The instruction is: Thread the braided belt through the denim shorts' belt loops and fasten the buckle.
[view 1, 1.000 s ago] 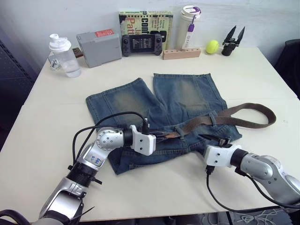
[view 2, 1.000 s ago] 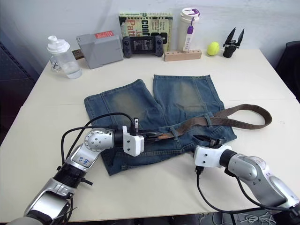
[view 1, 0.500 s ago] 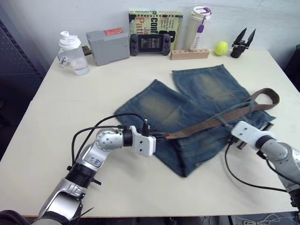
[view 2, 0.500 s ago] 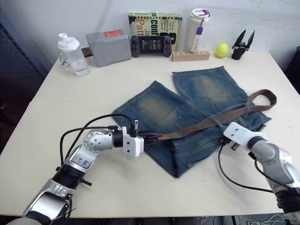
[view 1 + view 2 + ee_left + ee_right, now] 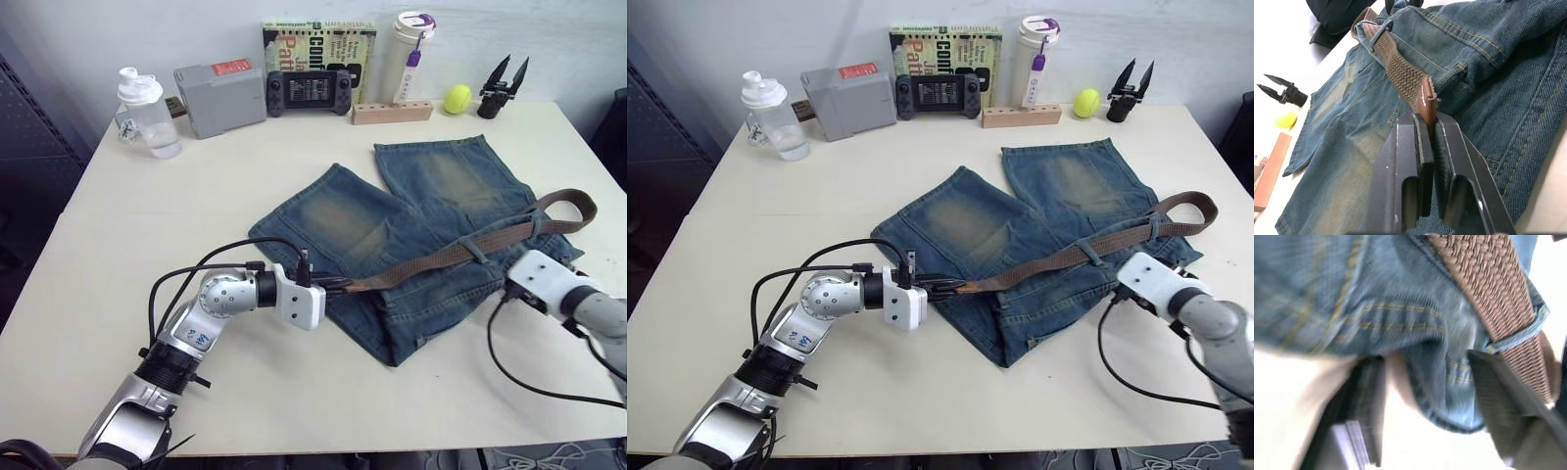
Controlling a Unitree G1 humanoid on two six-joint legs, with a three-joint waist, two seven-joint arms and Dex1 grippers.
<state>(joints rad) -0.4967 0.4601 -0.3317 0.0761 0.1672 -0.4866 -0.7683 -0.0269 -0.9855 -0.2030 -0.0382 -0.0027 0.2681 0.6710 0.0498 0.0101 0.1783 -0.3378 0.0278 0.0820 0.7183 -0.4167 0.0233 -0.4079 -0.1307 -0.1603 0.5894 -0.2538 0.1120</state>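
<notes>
Shorts (image 5: 431,225): blue denim, spread on the counter (image 5: 147,235), legs pointing to the far edge, waistband toward the robot.

Belt (image 5: 441,257): brown braid, running slantwise across the waistband from the left gripper to a looped fold (image 5: 568,209) past the shorts' right edge. It passes under at least one belt loop (image 5: 474,248), seen in the wrist views as a denim strip crossing the braid.

Belt tip (image 5: 1428,105): dark leather, standing just above the left fingers.

Left gripper (image 5: 1427,134): level with the waistband's left part, fingers (image 5: 1413,147) clamped on the belt tip.

Right gripper (image 5: 1425,382): at the shorts' right corner, low over the counter; fingers (image 5: 1503,396) apart, with a fold of denim hem between them and nothing pinched that can be seen.

Buckle: not made out; probably at the far end of the belt near the fold.

Far edge, not in use: shaker bottle (image 5: 142,113), grey box (image 5: 219,86), handheld console (image 5: 309,90), book (image 5: 313,39), tumbler (image 5: 409,54), wooden block (image 5: 392,111), yellow ball (image 5: 457,98), spare black gripper (image 5: 505,83).

Step in hand, as judged: threading, partly done; the tip is being held nearly still by the left gripper.

Next move calls for: the right fingers to pin the waistband so the denim does not drag, while the left holds the tip nearly still, then opens to let it go. Fastening not yet begun.
</notes>
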